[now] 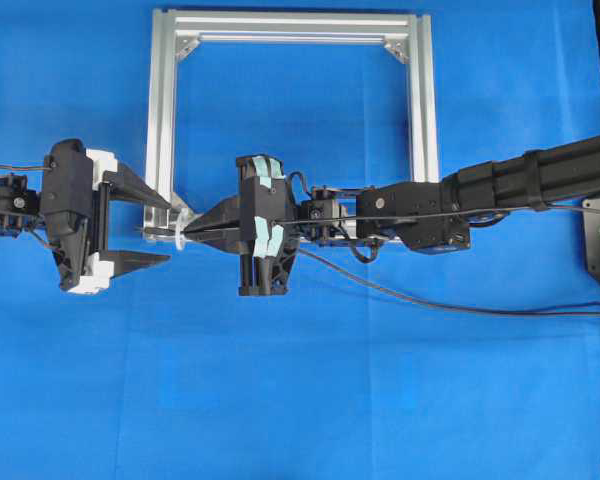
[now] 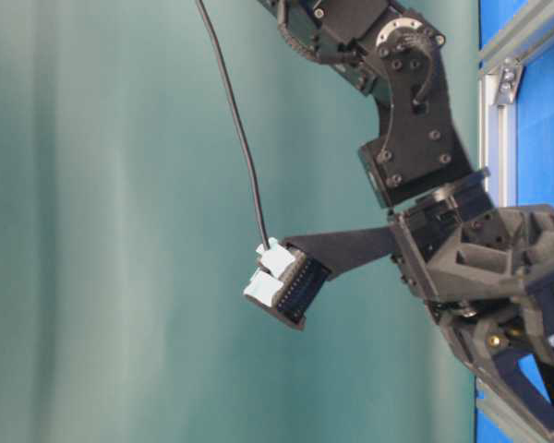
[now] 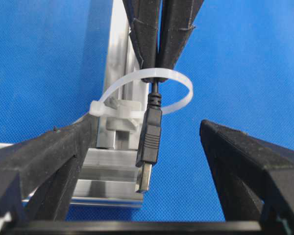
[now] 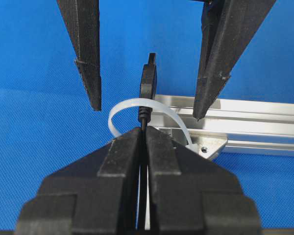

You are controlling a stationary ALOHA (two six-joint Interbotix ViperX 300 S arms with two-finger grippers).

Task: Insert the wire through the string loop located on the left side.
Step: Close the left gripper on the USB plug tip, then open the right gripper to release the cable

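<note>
wire (image 3: 149, 134) plug pokes through your string loop (image 3: 179, 90); your right gripper (image 4: 143, 134) pinches the cable behind it, your left gripper (image 3: 147, 147) spread wide around the plug.

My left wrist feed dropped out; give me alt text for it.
The wire's plug pokes through the string loop, pinched behind by the shut right gripper. The left gripper stands open either side of the plug, beside the aluminium frame.
</note>
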